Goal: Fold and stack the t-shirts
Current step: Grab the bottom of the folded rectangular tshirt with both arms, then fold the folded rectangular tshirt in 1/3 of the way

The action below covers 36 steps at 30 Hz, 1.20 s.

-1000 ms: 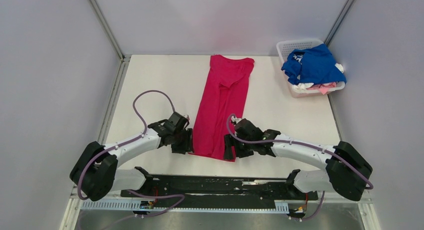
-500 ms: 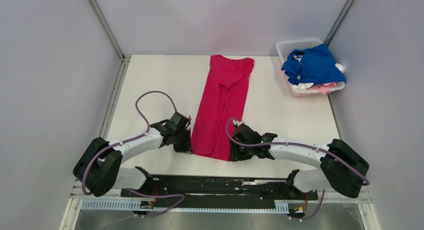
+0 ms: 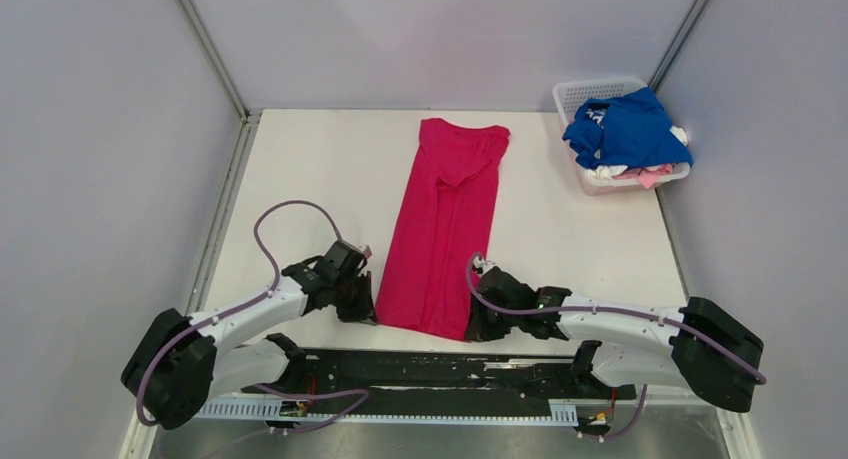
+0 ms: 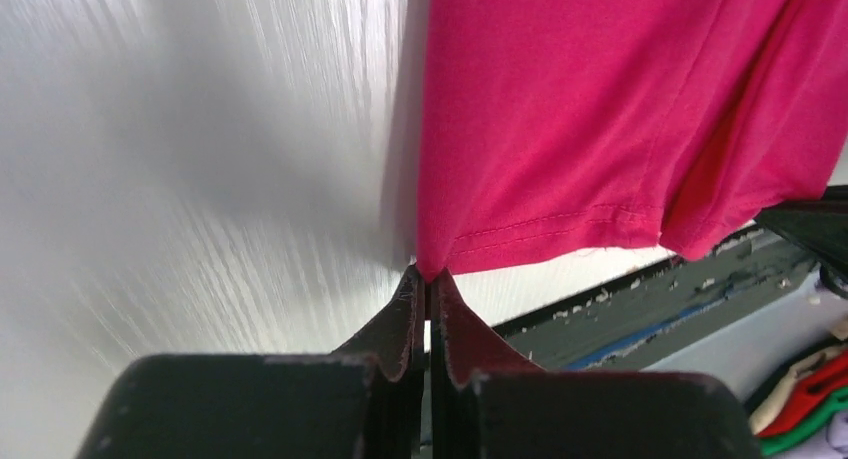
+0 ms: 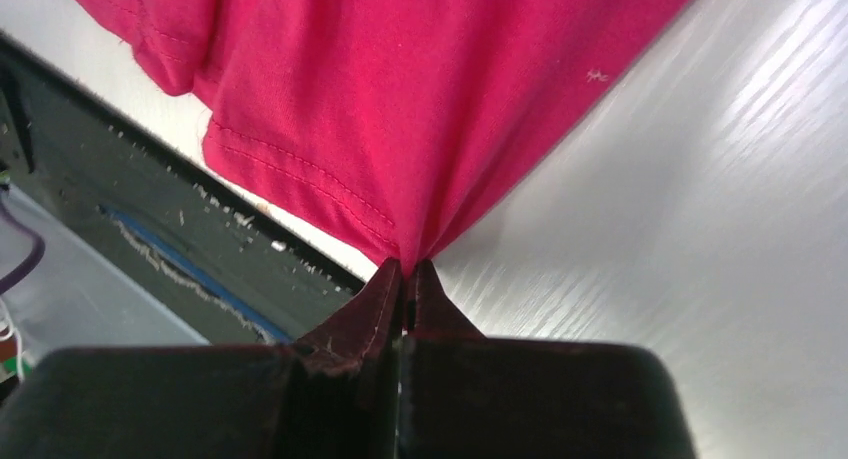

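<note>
The red shirt lies lengthwise on the tabletop, sides folded in, cross folds not yet made. The left end effector and right end effector are each clamped tight on a near hem corner. The blue shirt and others sit unfolded in the basket.

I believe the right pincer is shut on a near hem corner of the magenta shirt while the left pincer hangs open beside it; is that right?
Not quite: the left pincer is not open. The left wrist view shows it shut on the other near hem corner of the magenta shirt. The right pincer is shut on its corner, as you said.
</note>
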Each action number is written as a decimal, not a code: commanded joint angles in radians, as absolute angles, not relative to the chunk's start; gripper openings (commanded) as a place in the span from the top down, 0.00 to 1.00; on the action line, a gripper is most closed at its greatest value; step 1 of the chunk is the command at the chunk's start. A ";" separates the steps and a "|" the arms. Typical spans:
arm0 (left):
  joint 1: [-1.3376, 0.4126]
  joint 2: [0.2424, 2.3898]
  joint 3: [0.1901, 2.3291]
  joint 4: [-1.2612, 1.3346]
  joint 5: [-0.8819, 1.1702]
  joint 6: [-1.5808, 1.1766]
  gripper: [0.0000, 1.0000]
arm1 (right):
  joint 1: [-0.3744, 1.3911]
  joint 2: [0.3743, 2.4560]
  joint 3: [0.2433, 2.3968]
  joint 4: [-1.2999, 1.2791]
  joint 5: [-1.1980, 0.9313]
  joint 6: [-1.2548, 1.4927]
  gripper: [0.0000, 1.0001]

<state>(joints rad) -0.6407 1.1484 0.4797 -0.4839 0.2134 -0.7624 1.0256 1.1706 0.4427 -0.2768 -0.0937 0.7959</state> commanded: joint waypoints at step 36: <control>-0.541 1.623 1.151 -0.253 0.024 -0.623 1.00 | 0.567 1.333 0.784 -0.093 -0.032 0.579 1.00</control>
<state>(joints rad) -0.5678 1.5799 1.0458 -0.2867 0.0761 -0.6605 0.6250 1.2922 0.7105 -0.1894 -0.0246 0.6067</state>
